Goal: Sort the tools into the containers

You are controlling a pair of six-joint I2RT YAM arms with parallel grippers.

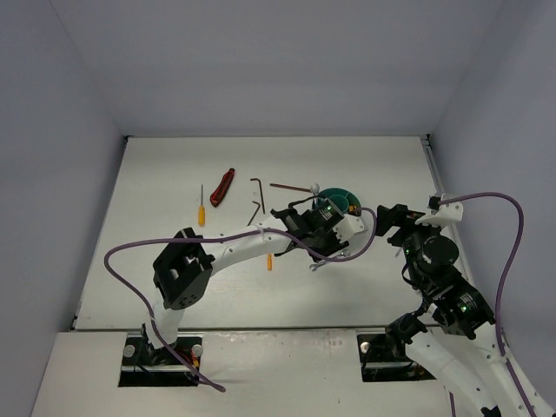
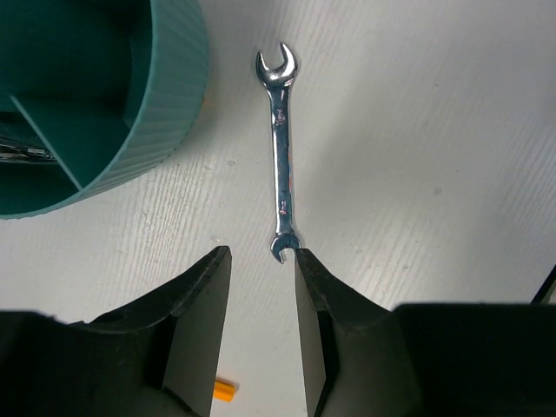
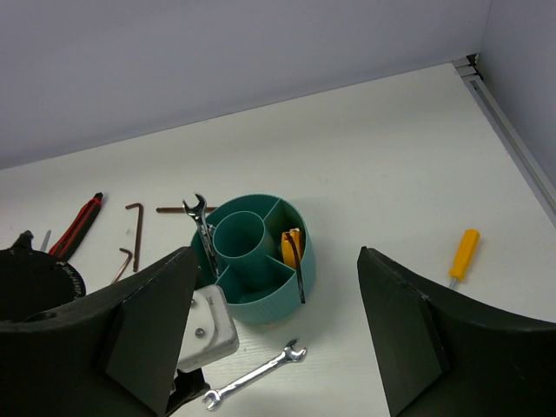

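The left hand [image 2: 262,256] is seen narrowly parted, empty, at a silver wrench's [image 2: 280,156] end; the right hand [image 3: 276,259] is spread wide

This looks like a robotics lab test cell rather than a home or workshop. A white table [image 1: 373,165] fills the middle of the top view, boxed in by plain pale walls [image 1: 261,61] at the left, top and right of the frame. Two arm bases [image 1: 161,352] are bolted at the bottom edge, with purple cables [image 1: 108,257] looping loose. A metal rail [image 3: 512,122] at the upper right of the right wrist view is possibly the enclosure's frame.
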